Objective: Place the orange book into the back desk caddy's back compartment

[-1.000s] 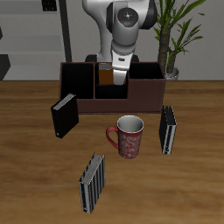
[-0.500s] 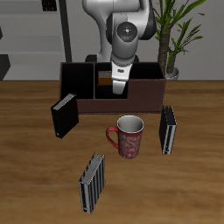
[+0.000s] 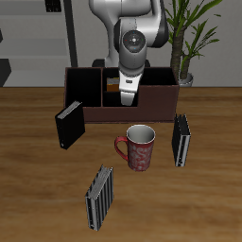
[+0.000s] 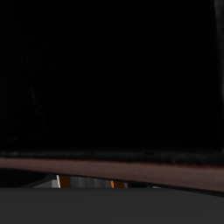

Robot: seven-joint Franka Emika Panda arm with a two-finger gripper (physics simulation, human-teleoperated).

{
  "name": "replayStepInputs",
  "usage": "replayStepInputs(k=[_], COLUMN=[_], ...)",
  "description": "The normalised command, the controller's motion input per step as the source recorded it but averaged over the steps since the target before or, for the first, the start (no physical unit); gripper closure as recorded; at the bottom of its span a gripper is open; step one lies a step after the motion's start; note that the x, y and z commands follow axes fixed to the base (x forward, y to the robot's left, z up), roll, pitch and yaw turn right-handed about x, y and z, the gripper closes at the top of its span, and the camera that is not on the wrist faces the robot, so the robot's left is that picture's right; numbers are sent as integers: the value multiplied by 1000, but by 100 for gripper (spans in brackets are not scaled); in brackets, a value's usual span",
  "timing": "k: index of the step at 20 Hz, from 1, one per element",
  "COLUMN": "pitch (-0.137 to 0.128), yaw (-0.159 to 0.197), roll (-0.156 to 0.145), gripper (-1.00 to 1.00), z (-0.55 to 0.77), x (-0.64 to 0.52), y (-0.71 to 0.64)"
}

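The orange book shows only as a thin orange strip, sunk low between the dark partitions of the back desk caddy. It sits in the narrow back compartment near the caddy's middle. My gripper reaches down into that cell and is shut on the orange book, with its fingertips hidden behind the caddy's front wall. The wrist view is almost all dark caddy interior, with a brown wooden rim and small slivers of the orange book.
A black book stands in front of the caddy's left end. A red patterned mug stands in front of the caddy. One striped book stands beside the mug, another nearer the table's front edge. A potted plant stands behind the caddy.
My gripper has moved down with the orange book. Much of the cover showed above the caddy before; now only a strip shows inside the cell.
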Motion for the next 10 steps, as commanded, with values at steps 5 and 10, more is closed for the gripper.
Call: replayStepInputs(k=[5,10], pitch=[-22,-3], yaw=[-76,-28], roll=[4,11], gripper=[-100,-100], z=[190,47], x=[89,20], y=[-44,18])
